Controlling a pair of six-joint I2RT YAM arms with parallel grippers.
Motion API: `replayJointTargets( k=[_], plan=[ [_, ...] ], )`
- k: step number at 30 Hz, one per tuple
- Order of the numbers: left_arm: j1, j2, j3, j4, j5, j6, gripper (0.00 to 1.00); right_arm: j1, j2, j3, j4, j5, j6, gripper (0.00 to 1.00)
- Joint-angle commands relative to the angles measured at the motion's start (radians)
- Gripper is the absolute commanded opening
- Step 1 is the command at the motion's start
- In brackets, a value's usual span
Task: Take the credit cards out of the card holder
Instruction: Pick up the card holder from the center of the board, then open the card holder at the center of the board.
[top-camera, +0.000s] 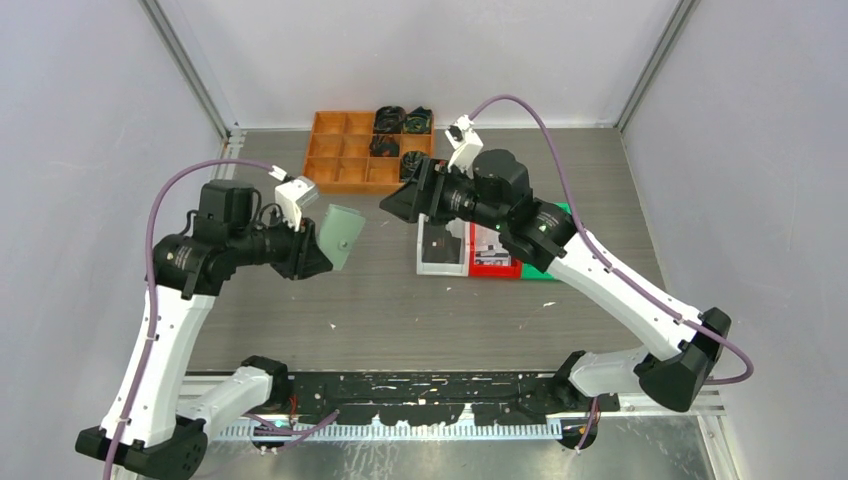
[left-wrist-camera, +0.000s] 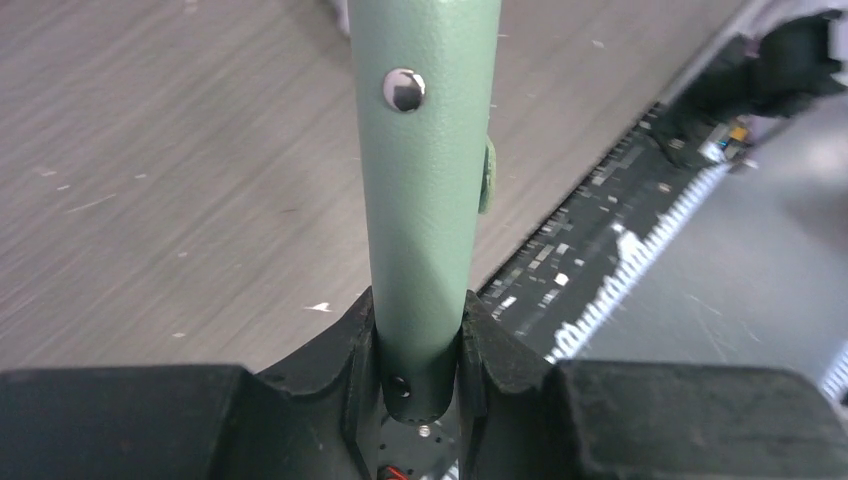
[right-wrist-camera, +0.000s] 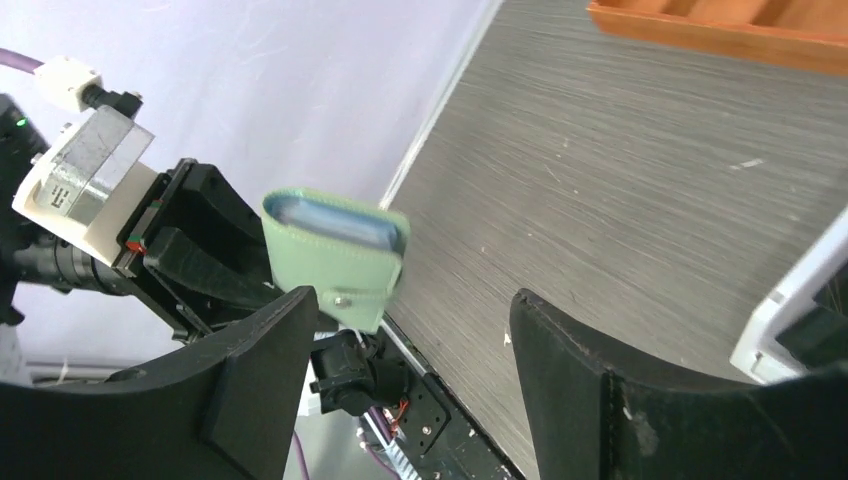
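The card holder (top-camera: 341, 236), a pale sage-green wallet with a metal snap, hangs above the table, folded shut. My left gripper (top-camera: 318, 247) is shut on its lower end. In the left wrist view the card holder (left-wrist-camera: 425, 200) stands up between the jaws of the left gripper (left-wrist-camera: 420, 330). In the right wrist view the card holder (right-wrist-camera: 335, 258) shows light blue pocket edges along its top, just past my right gripper (right-wrist-camera: 412, 305), which is open and empty. The right gripper (top-camera: 400, 207) faces the holder from the right, apart from it. The credit cards are hidden.
An orange tray (top-camera: 340, 160) with black coiled items stands at the back. White (top-camera: 455, 262), red (top-camera: 497, 268) and green (top-camera: 560, 215) bins sit under the right arm. A black rail (top-camera: 430, 395) runs along the near edge.
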Motion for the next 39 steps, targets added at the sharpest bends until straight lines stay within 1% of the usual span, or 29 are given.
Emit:
replayJointTargets(
  k=[1,5,8,11,13,18,26,30,33,39],
  plan=[
    [0.001,-0.044,-0.031,0.211,-0.205,-0.036,0.0,0.067,-0.028,0.054,-0.107,0.19,0.079,0.75],
    [0.001,-0.068,-0.069,0.264,-0.264,-0.029,0.0,0.159,0.043,0.083,-0.104,0.195,0.153,0.71],
    [0.001,-0.075,-0.086,0.28,-0.267,-0.023,0.0,0.205,0.095,0.118,-0.087,0.21,0.199,0.66],
    [0.0,-0.085,-0.097,0.29,-0.264,-0.022,0.0,0.236,0.136,0.149,-0.049,0.221,0.208,0.62],
    [0.0,-0.098,-0.102,0.303,-0.25,-0.028,0.0,0.252,0.173,0.182,-0.055,0.278,0.204,0.6],
    [0.001,-0.126,-0.113,0.329,-0.205,-0.053,0.0,0.262,0.227,0.231,-0.069,0.321,0.201,0.57],
    [0.001,-0.121,-0.122,0.3,-0.18,-0.052,0.0,0.267,0.296,0.285,-0.079,0.336,0.192,0.56],
    [0.001,-0.13,-0.136,0.295,-0.175,-0.047,0.0,0.267,0.313,0.299,-0.08,0.338,0.191,0.54],
    [0.001,-0.132,-0.14,0.287,-0.165,-0.044,0.0,0.267,0.322,0.307,-0.088,0.347,0.187,0.49],
    [0.001,-0.133,-0.142,0.273,-0.152,-0.023,0.0,0.266,0.347,0.316,-0.096,0.339,0.197,0.34]
  ],
)
